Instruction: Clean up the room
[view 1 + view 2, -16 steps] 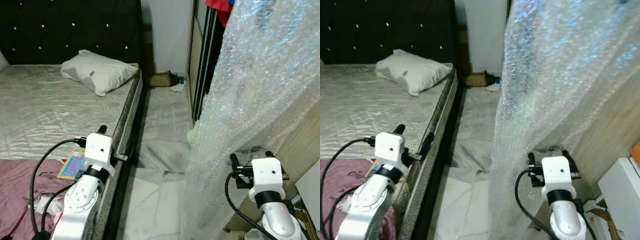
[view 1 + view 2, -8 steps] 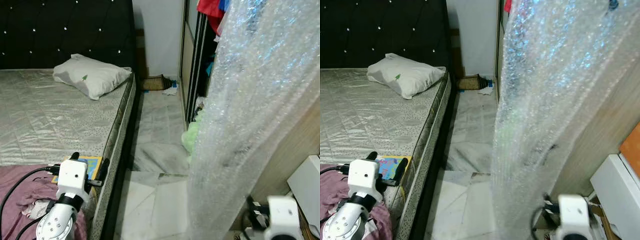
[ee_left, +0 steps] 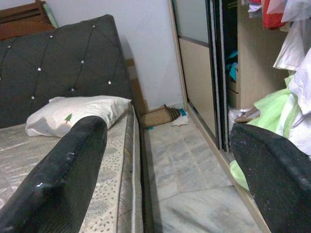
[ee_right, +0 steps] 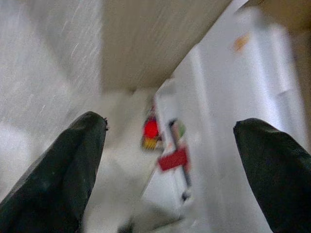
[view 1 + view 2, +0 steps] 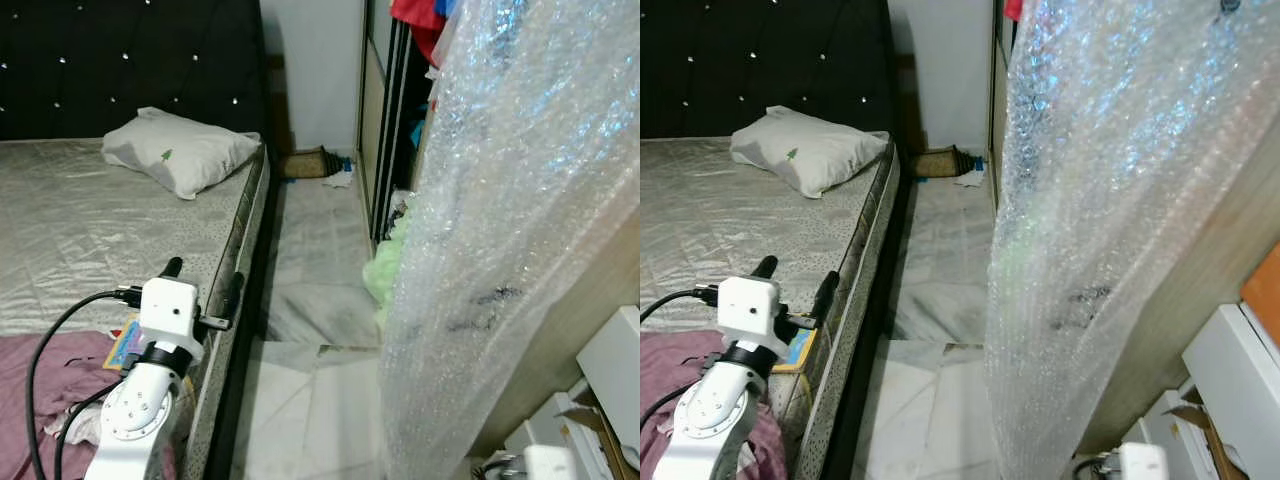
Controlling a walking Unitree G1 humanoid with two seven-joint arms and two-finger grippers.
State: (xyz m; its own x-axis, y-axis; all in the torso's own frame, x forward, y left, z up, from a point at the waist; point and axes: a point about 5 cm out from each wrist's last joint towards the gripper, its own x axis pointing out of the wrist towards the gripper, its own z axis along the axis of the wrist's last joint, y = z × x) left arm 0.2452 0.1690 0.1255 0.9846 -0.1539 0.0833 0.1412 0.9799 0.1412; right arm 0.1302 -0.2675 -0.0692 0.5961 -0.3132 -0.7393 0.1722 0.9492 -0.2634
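My left gripper (image 5: 204, 278) hovers open and empty over the bed's near corner, above a colourful book (image 5: 127, 342) and a purple cloth (image 5: 40, 375) on the mattress. Its wrist view looks between its fingers (image 3: 73, 165) down the aisle to a brown mat (image 3: 158, 116) and a white scrap (image 3: 181, 121) on the floor. Green clothing (image 5: 386, 272) spills from the wardrobe (image 5: 385, 110) onto the floor. My right gripper (image 4: 170, 124) hangs low at the bottom right, open with nothing in it. Its blurred wrist view faces a white box and small red items (image 4: 151, 130).
A white pillow (image 5: 180, 150) lies on the bed (image 5: 90, 230) against a black headboard. A tall sheet of bubble wrap (image 5: 500, 200) over a wooden panel stands close on the right. A white box (image 5: 615, 360) sits to the right of it. The tiled aisle (image 5: 315, 250) runs between bed and wardrobe.
The view has shifted. My left arm has come back up after dipping half a second ago. My right arm has sunk to the bottom edge.
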